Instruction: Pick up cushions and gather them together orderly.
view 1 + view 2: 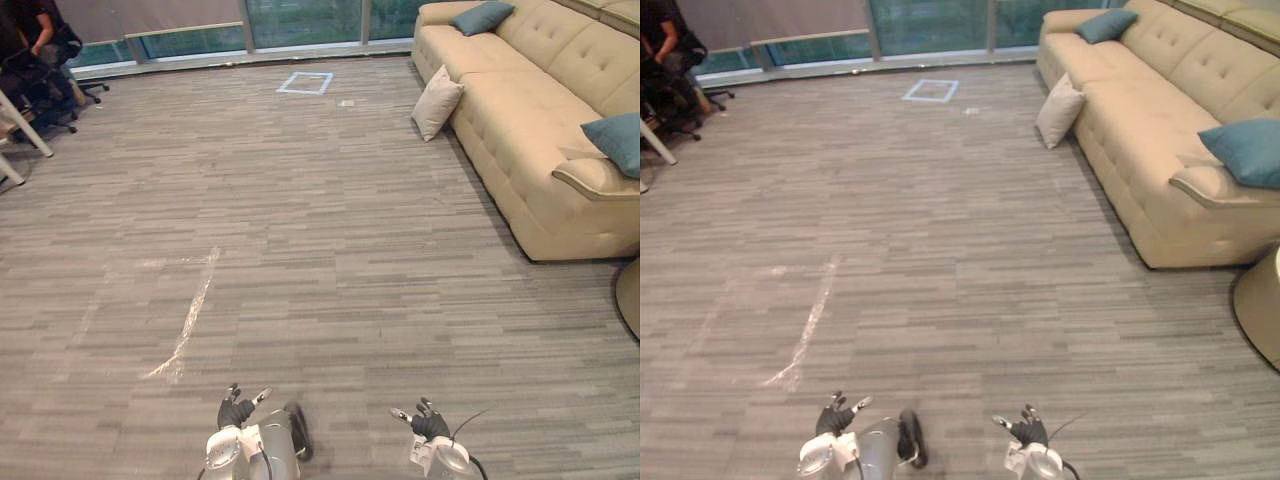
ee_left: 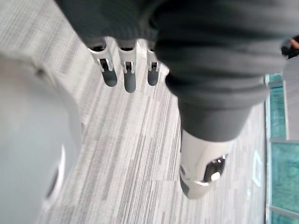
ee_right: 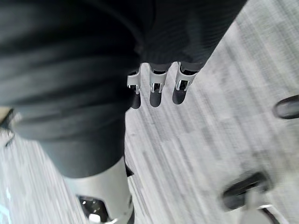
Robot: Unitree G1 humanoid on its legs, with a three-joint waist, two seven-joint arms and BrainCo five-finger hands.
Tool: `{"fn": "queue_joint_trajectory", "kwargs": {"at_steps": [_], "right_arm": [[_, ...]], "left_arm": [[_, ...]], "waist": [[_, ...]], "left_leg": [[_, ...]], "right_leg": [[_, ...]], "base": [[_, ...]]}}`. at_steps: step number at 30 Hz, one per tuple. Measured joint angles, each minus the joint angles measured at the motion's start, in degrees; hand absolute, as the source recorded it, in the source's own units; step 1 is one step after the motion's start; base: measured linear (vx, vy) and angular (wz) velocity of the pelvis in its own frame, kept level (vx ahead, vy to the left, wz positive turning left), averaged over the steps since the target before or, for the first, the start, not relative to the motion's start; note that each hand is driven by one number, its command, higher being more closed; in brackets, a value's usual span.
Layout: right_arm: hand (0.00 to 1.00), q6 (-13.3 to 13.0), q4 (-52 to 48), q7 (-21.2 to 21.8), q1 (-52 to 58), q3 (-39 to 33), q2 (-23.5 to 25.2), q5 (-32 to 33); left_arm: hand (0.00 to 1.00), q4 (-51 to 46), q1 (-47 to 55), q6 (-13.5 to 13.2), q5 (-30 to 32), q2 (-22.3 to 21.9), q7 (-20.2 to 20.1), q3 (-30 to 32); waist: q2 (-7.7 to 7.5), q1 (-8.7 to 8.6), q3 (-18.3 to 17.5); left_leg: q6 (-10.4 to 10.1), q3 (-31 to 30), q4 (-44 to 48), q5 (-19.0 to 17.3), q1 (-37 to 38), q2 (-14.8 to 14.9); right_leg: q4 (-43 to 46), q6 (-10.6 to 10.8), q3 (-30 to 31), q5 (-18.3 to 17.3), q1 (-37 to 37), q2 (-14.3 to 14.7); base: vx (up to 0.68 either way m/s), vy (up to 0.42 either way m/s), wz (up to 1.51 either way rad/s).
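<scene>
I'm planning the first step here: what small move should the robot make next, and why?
Probably step forward and to its right, toward the cream cushion. It sits on the floor, leaning against the sofa, well beyond reach. The left hand and right hand hang low, open and empty.

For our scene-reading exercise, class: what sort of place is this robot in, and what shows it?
Probably an office lounge: a long beige sofa with teal cushions, grey carpet running to a glazed wall, and a person by an office chair in the far corner.
</scene>
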Motion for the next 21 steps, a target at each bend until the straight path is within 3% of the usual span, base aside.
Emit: {"fn": "queue_joint_trajectory", "kwargs": {"at_steps": [1, 2, 3, 4, 5, 6, 7, 9, 11, 13, 15, 16, 17, 18, 20, 21], "right_arm": [[0.0, 0.0, 0.0, -0.02, 0.63, -0.18, 0.18, 0.0], [0.0, -0.03, 0.05, -0.02, 1.3, -0.28, 1.22, -0.05], [0.0, -0.03, 0.11, 0.07, 1.73, -0.28, 1.19, -0.18], [0.0, -0.05, 0.13, 0.03, 2.09, -0.44, 1.11, -0.2], [0.0, -0.08, 0.16, 0.05, 2.83, -0.85, 0.6, -0.48], [0.0, -0.11, -0.26, 0.18, 3.15, -0.95, 0.53, -0.54], [0.0, -0.61, -0.55, 0.14, 3.34, -1.31, -0.09, -0.73], [0.0, -1.28, -0.58, 0.13, 3.46, -2.23, -0.72, -1.87], [0.0, -1.89, -1.12, 0.06, 3.52, -2.77, -0.9, -1.74], [0.0, -2.22, -2.77, 0.07, 3.54, -4.04, -0.88, -1.65], [0.0, -2.33, -2.76, 0.1, 3.28, -4.63, -0.71, -1.63], [0.0, -2.33, -2.74, 0.09, 3.21, -4.65, -0.69, -1.61], [0.0, -2.29, -2.63, 0.1, 3.16, -4.58, -0.85, -1.64], [0.0, -2.02, -2.73, 0.16, 2.63, -4.7, -0.95, -1.82], [0.0, -1.88, -2.96, 0.25, 2.16, -4.66, -1.99, -2.16], [0.0, -1.7, -2.91, 0.31, 1.79, -4.61, -2.58, -2.09]], "left_arm": [[0.0, 0.32, 0.11, 0.07, 0.04, 0.69, -0.04, -0.03], [0.0, 0.88, -0.05, 0.15, 0.04, 1.73, -0.13, -0.16], [0.0, 1.26, -0.18, 0.12, 0.05, 2.29, -0.05, -0.55], [0.0, 1.8, -0.68, 0.18, 0.08, 2.89, 0.01, -1.04], [0.0, 2.96, -1.12, 0.67, 0.17, 3.52, 0.15, -2.15], [0.0, 3.56, -1.34, 1.08, 0.19, 3.56, 0.24, -2.74], [0.0, 4.45, -1.76, 1.24, 0.19, 3.34, 0.35, -3.58], [0.0, 5.1, -2.04, 1.29, 0.14, 2.45, 0.47, -5.63], [0.0, 5.79, -2.07, 1.31, 0.14, 1.66, 0.35, -7.29], [0.0, 7.47, -2.42, 1.67, 0.17, 0.88, 0.05, -9.06], [0.0, 7.48, -2.79, 1.74, 0.24, -0.28, -0.16, -9.14], [0.0, 7.47, -2.71, 1.67, 0.42, -0.37, -0.21, -9.14], [0.0, 7.93, -2.48, 1.68, 0.86, -0.38, -0.24, -9.13], [0.0, 8.5, -2.79, 1.69, 1.27, -0.4, -0.24, -9.0], [0.0, 8.37, -2.87, 1.43, 1.78, -0.42, -0.24, -9.01], [0.0, 8.42, -2.8, 1.43, 2.28, -0.42, -0.23, -8.72]], "waist": [[-1.17, 0.04, -1.14], [-3.58, -0.29, -1.72], [-4.62, -0.25, -1.78], [-5.21, -0.44, -1.66], [-5.22, -1.12, -1.4], [-4.87, -1.16, -1.14], [-4.68, -1.41, -1.09], [-2.89, -1.84, -0.88], [-2.51, -3.27, -1.01], [-2.46, -4.73, -0.72], [-2.42, -4.89, -0.61], [-2.41, -4.9, -0.49], [-1.95, -5.29, -0.17], [-1.01, -5.39, -0.3], [0.87, -5.52, -0.38], [2.04, -5.85, -0.23]], "left_leg": [[0.6, 0.59, 0.81, 0.57, 0.14, -1.02], [2.13, 1.5, 1.0, -1.56, 1.94, -3.04], [2.34, 1.81, 1.13, -3.74, 3.78, -4.61], [2.23, 1.73, 1.19, -6.05, 6.24, -6.1], [1.69, 1.28, 1.06, -8.64, 9.52, -7.7], [1.46, 1.08, 0.61, -9.88, 12.29, -8.57], [1.43, 0.82, -0.63, -11.52, 16.49, -9.27], [1.03, -0.51, -4.43, -14.0, 23.17, -9.47], [0.23, -2.77, -8.06, -15.05, 27.92, -9.34], [-0.46, -5.51, -11.14, -16.25, 33.06, -9.18], [-1.02, -7.45, -14.32, -17.71, 38.19, -9.18], [-1.82, -8.46, -14.92, -18.58, 40.13, -9.2], [-1.99, -9.86, -14.99, -19.08, 42.16, -8.49], [-2.0, -11.09, -14.12, -19.0, 43.39, -6.98], [-3.14, -13.35, -6.19, -17.61, 41.78, -4.69], [-5.72, -14.39, 3.89, -15.88, 38.15, -3.09]], "right_leg": [[2.26, 0.15, 0.56, 0.04, -0.65, -1.23], [10.1, 1.09, 1.36, 0.01, -3.28, -3.97], [20.23, 3.54, 2.16, 1.38, -7.15, -5.22], [33.36, 8.28, 3.32, 6.98, -12.48, -6.29], [46.48, 11.11, 4.37, 12.98, -17.99, -6.92], [53.23, 11.55, 4.2, 13.08, -21.23, -7.39], [58.54, 11.06, 3.35, 12.67, -24.78, -7.67], [60.61, 7.85, -0.71, 9.8, -32.32, -6.79], [55.0, 6.12, -5.48, 7.22, -39.49, -6.07], [41.43, 5.02, -10.23, 6.78, -44.03, -5.62], [20.64, 2.39, -12.47, 11.29, -44.82, -4.49], [16.53, 1.06, -12.06, 13.82, -44.93, -4.04], [18.17, -1.8, -11.25, 19.14, -44.39, -3.52], [22.19, -3.23, -11.36, 17.12, -44.5, -3.27], [29.68, -4.89, -13.39, 9.19, -44.4, -3.95], [30.51, -5.04, -14.44, 6.0, -42.37, -3.34]], "base": [[0.61, 0.25, -0.39], [0.73, 0.306, -0.15], [0.68, 0.328, -0.07], [0.8, 0.391, 0.08], [0.65, 0.324, 0.16], [0.62, 0.272, 0.21], [0.59, 0.221, 0.13], [0.6, 0.195, 0.19], [0.55, 0.097, 0.52], [0.55, 0.014, 0.69], [0.72, -0.083, 0.72], [0.93, -0.16, 0.78], [0.66, -0.145, 0.59], [0.81, -0.212, 0.6], [0.82, -0.285, 0.47], [0.86, -0.322, 0.27]]}}
